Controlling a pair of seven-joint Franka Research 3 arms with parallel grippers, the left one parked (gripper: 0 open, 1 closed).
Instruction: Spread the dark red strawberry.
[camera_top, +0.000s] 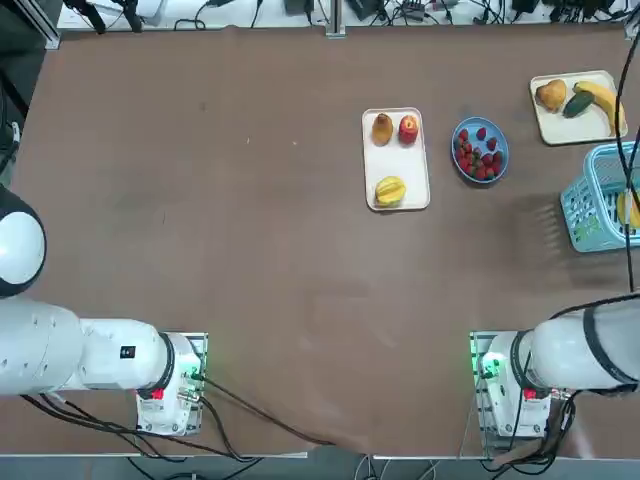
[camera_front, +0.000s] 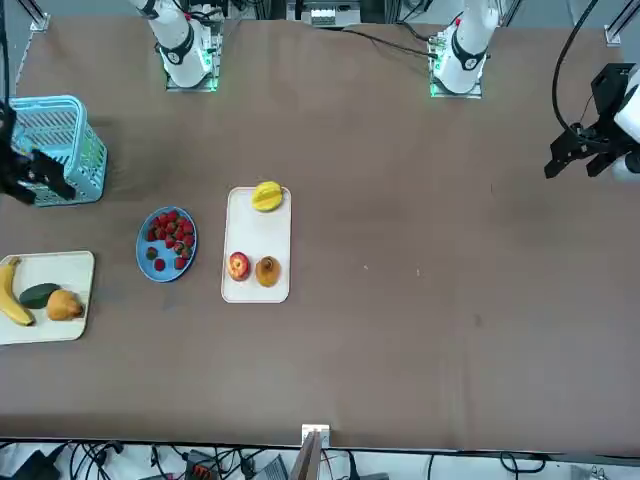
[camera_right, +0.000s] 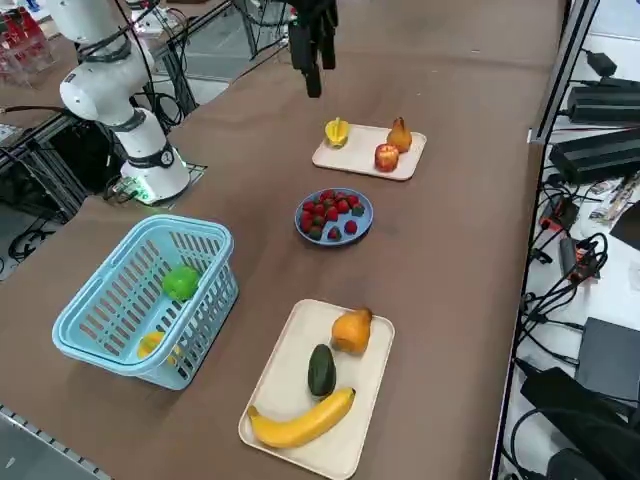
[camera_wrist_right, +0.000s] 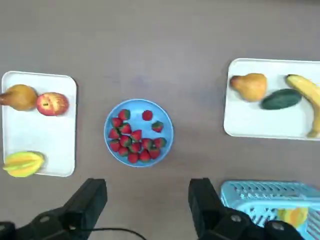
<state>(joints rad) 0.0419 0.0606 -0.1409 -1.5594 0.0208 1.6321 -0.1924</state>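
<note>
Strawberries (camera_wrist_right: 136, 140) grouped on blue plate (camera_wrist_right: 114, 112), ahead of the right gripper (camera_wrist_right: 147, 192), well clear of its fingertips (camera_wrist_right: 199, 187). Gripper wide open, holding nothing.

The right arm (camera_top: 590, 345) stretches out from its near-side base toward the scene's right. The right gripper (camera_wrist_right: 147, 195) hangs high there, its two black fingers (camera_wrist_right: 92, 200) parted wide, holding nothing.

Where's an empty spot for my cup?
There's bare table between the blue plate and the tray with the banana, and a big patch left of the apple's tray. The plate's strawberries are crowded. The right gripper is open.
</note>
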